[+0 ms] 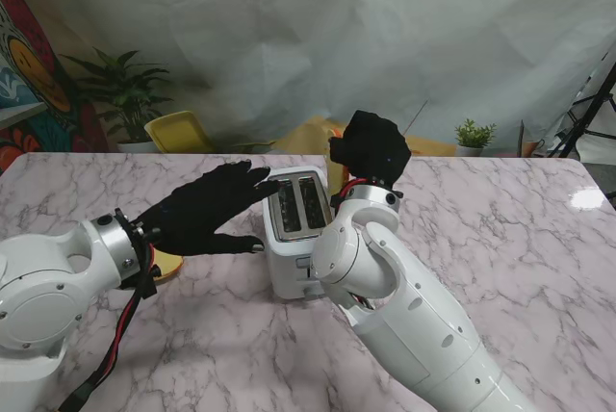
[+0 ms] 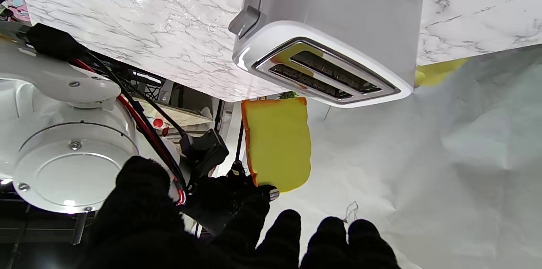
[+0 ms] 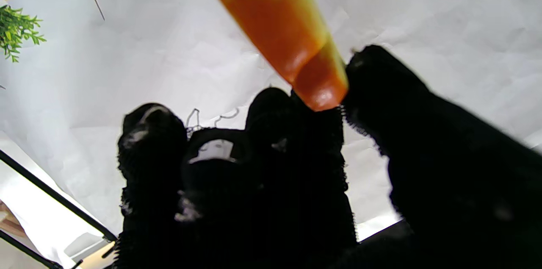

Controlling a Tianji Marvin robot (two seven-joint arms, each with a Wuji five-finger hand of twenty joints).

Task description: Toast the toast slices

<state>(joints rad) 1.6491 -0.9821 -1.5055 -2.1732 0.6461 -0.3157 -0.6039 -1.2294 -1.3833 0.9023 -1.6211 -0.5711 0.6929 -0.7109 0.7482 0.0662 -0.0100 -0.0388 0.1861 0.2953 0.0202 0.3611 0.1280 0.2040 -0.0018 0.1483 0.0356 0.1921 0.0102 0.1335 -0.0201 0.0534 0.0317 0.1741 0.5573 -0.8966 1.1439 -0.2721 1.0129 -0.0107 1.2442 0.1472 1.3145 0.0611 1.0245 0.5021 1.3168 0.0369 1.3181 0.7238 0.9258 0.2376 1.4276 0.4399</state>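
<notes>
White crumpled backdrop sheet (image 1: 385, 37) spans the far side of the room; coloured mural (image 1: 29, 75) at far left. White-and-grey marble table top (image 1: 500, 239) carries everything else.

White robot right arm (image 1: 404, 316) rises from near-right corner and crosses in front of the white two-slot toaster with chrome top (image 1: 296, 229), hiding its right side. Toaster lever (image 2: 244, 21) shows on its end face in left wrist view. Both slots are empty, seen in left wrist view.

Black-gloved left hand (image 1: 207, 210) hovers beside toaster's left, w/ fingers extended and spread, nothing held; fingertips (image 1: 258, 181) reach over toaster's top edge.

Black-gloved right hand (image 1: 371, 147) is raised just beyond toaster's far-right corner. Thumb and fingers are closed on the yellow toast slice with orange-brown crust (image 2: 277, 142); grip is at the slice's end, per right wrist view. Slice is held up beside the toaster's slots, apart from them.

Yellow chair (image 1: 178, 131) and green potted plant (image 1: 130, 94) stand beyond table's far-left edge. Small green potted plant (image 1: 474, 135) stands at far-right edge. Edge of another yellow toast slice shows under left wrist, mostly hidden.
</notes>
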